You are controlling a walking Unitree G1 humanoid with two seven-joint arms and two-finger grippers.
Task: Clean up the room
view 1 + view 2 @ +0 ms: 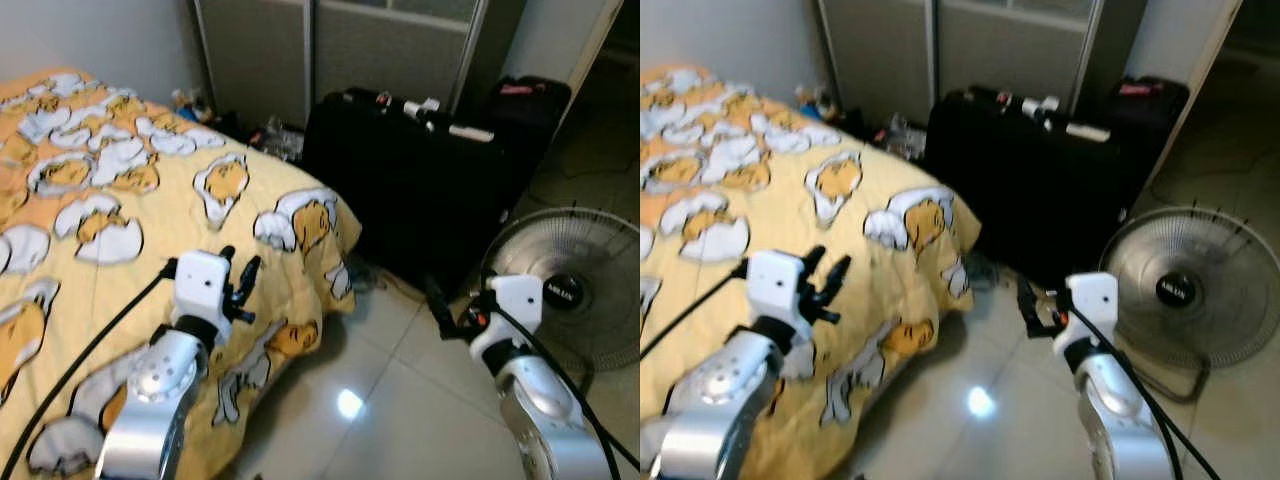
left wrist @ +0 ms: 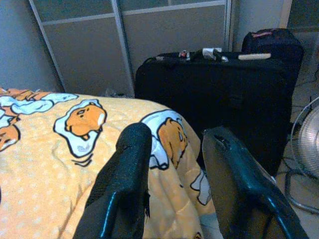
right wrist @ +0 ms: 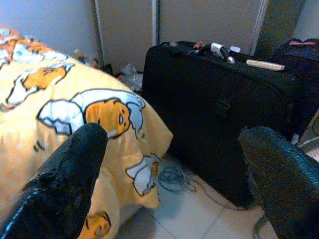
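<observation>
A bed with a yellow cartoon-egg blanket (image 1: 100, 200) takes up the left side. A big black suitcase (image 1: 420, 190) stands upright on the tiled floor past the bed's corner, with small items (image 1: 430, 112) lying on its top. My left gripper (image 1: 242, 258) hovers over the blanket's edge, open with nothing between its fingers (image 2: 132, 164). My right gripper (image 1: 440, 308) is held low over the floor in front of the suitcase, open wide and empty; both of its fingers (image 3: 75, 174) show in the right wrist view.
A standing fan (image 1: 575, 290) sits on the floor at the right, close to my right arm. A dark bag (image 1: 530, 100) rests behind the suitcase. Small clutter (image 1: 275, 135) lies by the wardrobe doors (image 1: 380, 50). A coiled cable (image 3: 172, 177) lies beside the bed.
</observation>
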